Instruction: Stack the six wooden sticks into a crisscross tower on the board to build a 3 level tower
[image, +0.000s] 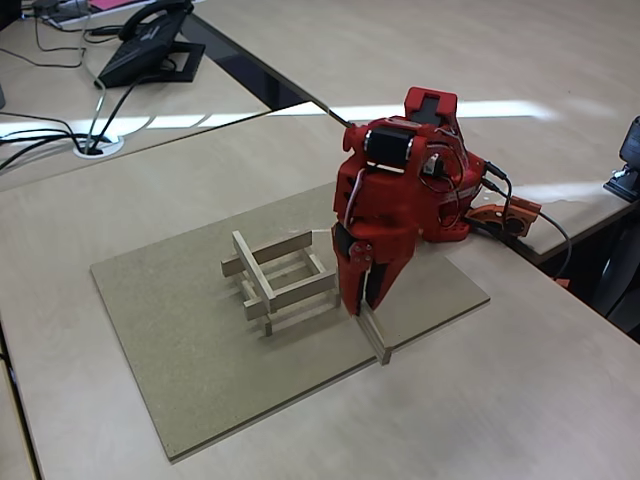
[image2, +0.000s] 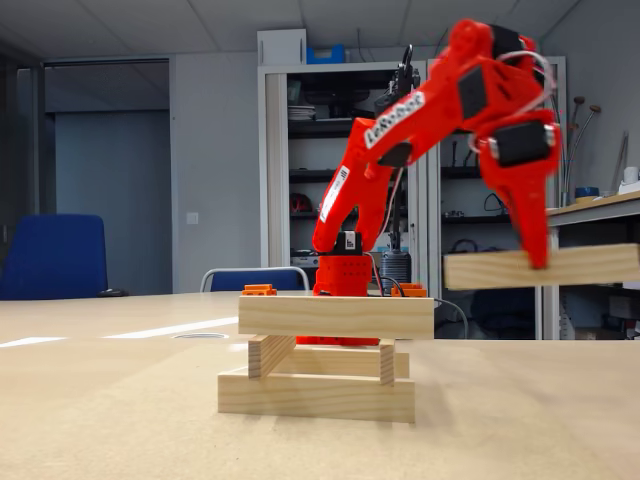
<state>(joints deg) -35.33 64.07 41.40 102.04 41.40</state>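
— Sticks, five of them, are already in the tower (image: 277, 282) on the board (image: 180, 380): two at the bottom, two across, one on top.
— Where's the last stick (image2: 541, 267)?
— In the red gripper (image: 363, 300), pinched tight. It hangs in the air just beside the tower.
— So what's left?
— I think only laying it on top, next to the other top one.
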